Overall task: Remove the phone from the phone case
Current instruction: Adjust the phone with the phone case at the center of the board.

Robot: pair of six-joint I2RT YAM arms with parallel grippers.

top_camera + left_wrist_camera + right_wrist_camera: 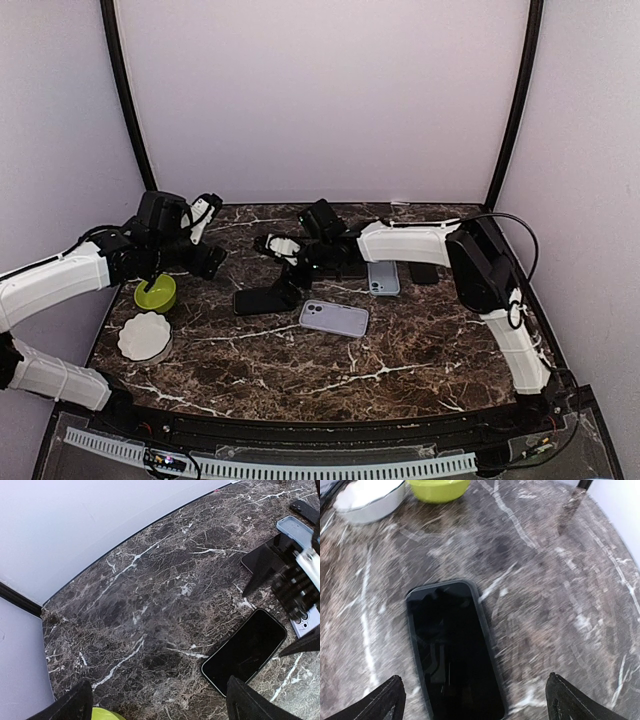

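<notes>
A black phone in a dark case (452,650) lies screen up on the marble table; it also shows in the top view (265,299) and the left wrist view (247,652). My right gripper (476,705) is open and hovers just above it, with the jaws set wider than the phone; it also shows in the top view (283,268). My left gripper (160,707) is open and empty, held above the table left of the phone; it also shows in the top view (214,238).
A lavender phone (334,318) lies face down beside the black one. A light blue case (383,277), a black flat item (265,560) and a small dark object (423,272) lie behind. A green bowl (156,293) and a white bowl (144,336) stand at the left.
</notes>
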